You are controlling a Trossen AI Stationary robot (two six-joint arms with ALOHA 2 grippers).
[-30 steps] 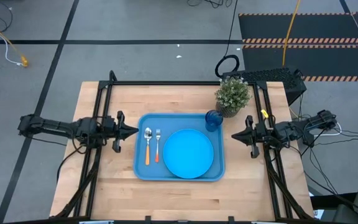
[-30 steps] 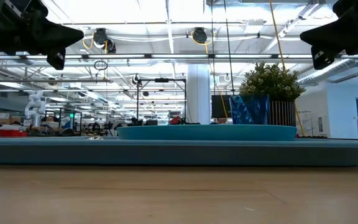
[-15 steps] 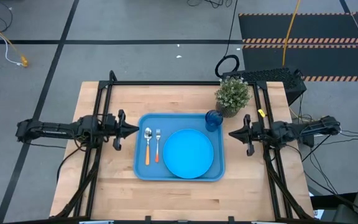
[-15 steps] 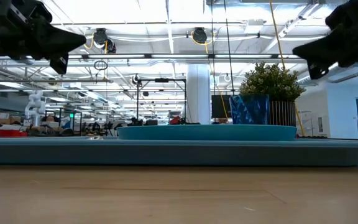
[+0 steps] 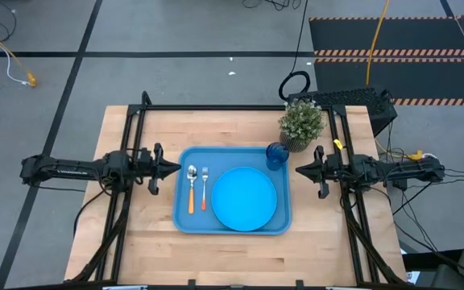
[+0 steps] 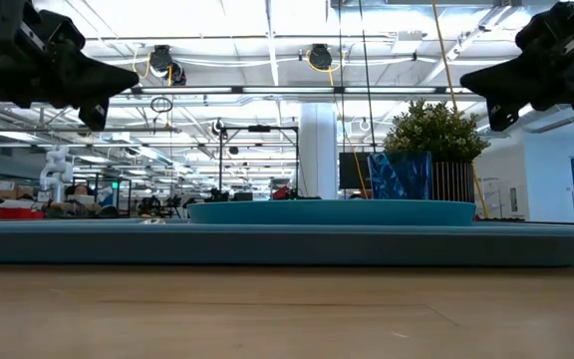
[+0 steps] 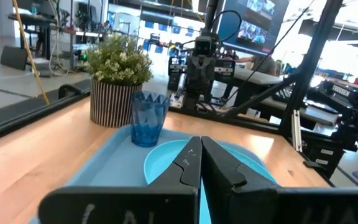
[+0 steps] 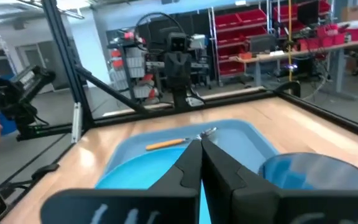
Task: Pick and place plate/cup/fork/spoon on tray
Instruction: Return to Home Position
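Note:
The light-blue tray (image 5: 184,219) lies at the table's middle. On it rest the round blue plate (image 5: 244,198), the spoon (image 5: 191,190) and the fork (image 5: 204,188) side by side left of the plate, and the blue cup (image 5: 276,155) upright at the far right corner. My left gripper (image 5: 176,168) is shut and empty, held above the table just left of the tray. My right gripper (image 5: 299,171) is shut and empty, held above the table just right of the tray. The cup (image 7: 148,118) and plate (image 7: 173,163) show in the left wrist view, the fork and spoon (image 8: 179,140) in the right wrist view.
A small potted plant (image 5: 300,125) in a striped pot stands by the tray's far right corner, next to the cup. Black frame rails (image 5: 131,137) run along the table's left, far and right sides. Bare wood lies near the table's front edge.
My right arm has stretched out level and its gripper has gone a little toward the tray and the table's far edge. My left gripper has shifted slightly toward the tray. The tray and the things on it have not moved.

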